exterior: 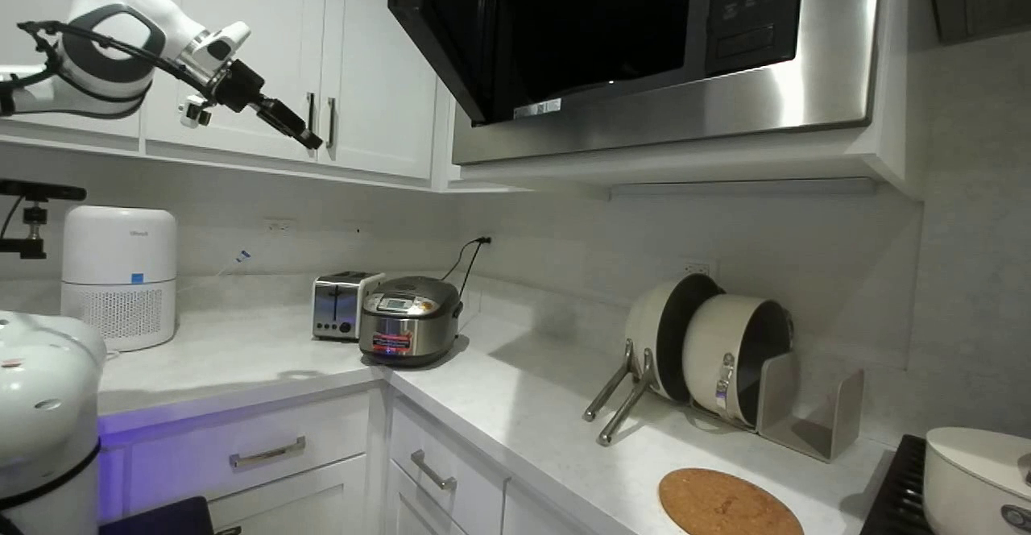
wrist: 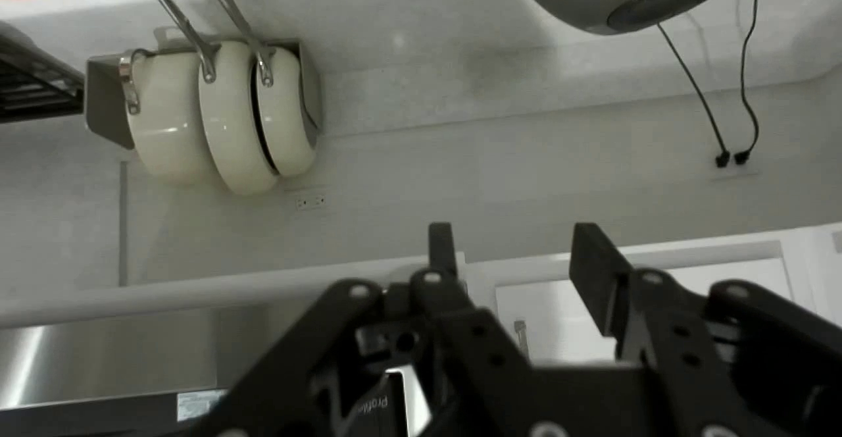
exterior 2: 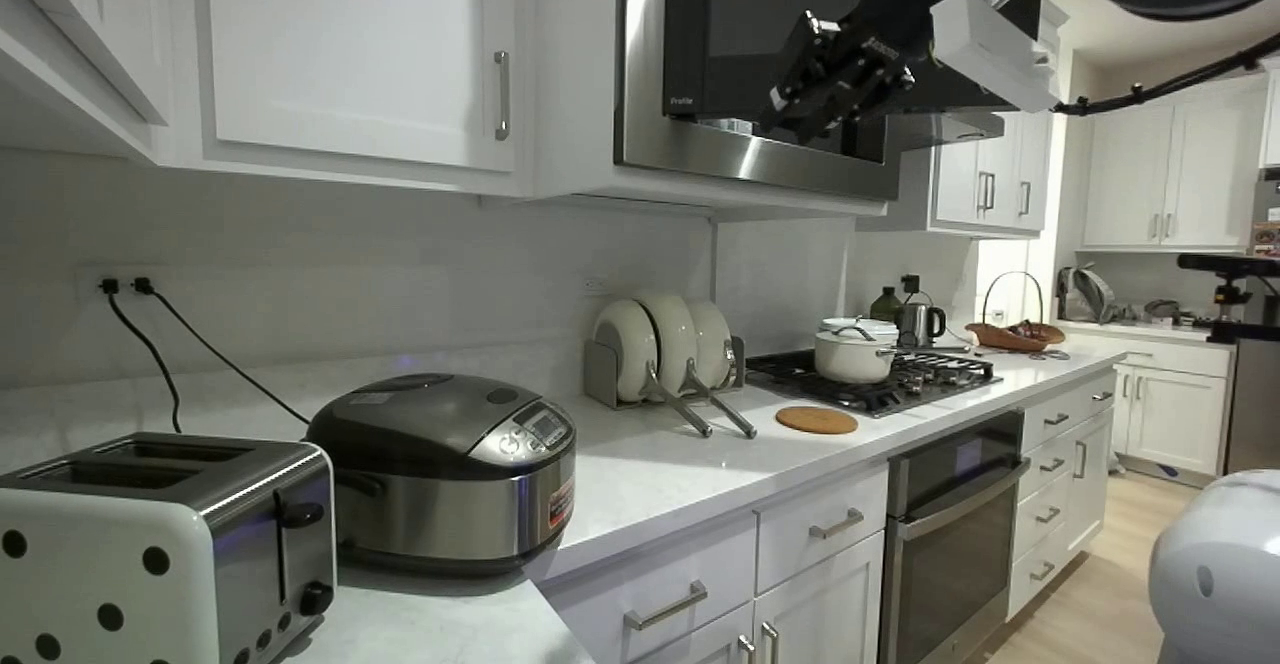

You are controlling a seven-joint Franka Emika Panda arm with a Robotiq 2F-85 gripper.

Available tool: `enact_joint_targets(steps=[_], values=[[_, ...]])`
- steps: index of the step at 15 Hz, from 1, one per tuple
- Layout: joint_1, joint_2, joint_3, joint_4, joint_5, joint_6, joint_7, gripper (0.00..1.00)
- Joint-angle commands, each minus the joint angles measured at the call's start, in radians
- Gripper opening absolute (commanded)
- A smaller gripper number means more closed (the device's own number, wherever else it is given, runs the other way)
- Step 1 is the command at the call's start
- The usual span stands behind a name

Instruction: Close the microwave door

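The microwave door (exterior: 447, 35) stands open, swung outward at the left of the stainless-steel microwave (exterior: 660, 116) in an exterior view. The dark cavity shows beside it. Its glossy black outer face with the "Profile" mark also shows in an exterior view (exterior 2: 735, 34), partly hidden behind the gripper and arm. A small part of the door with its bright edge shows at the bottom of the upside-down wrist view (wrist: 378, 411), behind the left finger. My gripper (exterior: 310, 138) is open and empty, on the outer-face side of the door. It also shows in an exterior view (exterior 2: 790, 116) and the wrist view (wrist: 516, 243).
White cabinets (exterior: 242, 51) with bar handles adjoin the microwave. On the counter below stand a rice cooker (exterior: 411, 317), a toaster (exterior: 345, 305), pans (exterior: 668, 333) in a rack, a cork mat (exterior: 729, 503) and a white air purifier (exterior: 119, 277). A stove (exterior 2: 880, 394) holds a pot.
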Motion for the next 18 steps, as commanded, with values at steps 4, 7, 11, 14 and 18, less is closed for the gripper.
enact_joint_targets(steps=[4, 7, 11, 14, 18], values=[[-0.051, 0.12, -0.016, 0.107, -0.06, 0.043, -0.033, 0.01], [-0.056, 0.165, -0.051, 0.141, -0.093, 0.039, -0.049, 0.0], [-0.046, 0.225, -0.122, 0.204, -0.113, 0.016, -0.091, 0.0], [-0.042, 0.253, -0.171, 0.258, -0.114, 0.003, -0.126, 0.0], [-0.043, 0.272, -0.213, 0.312, -0.109, 0.023, -0.145, 0.0]])
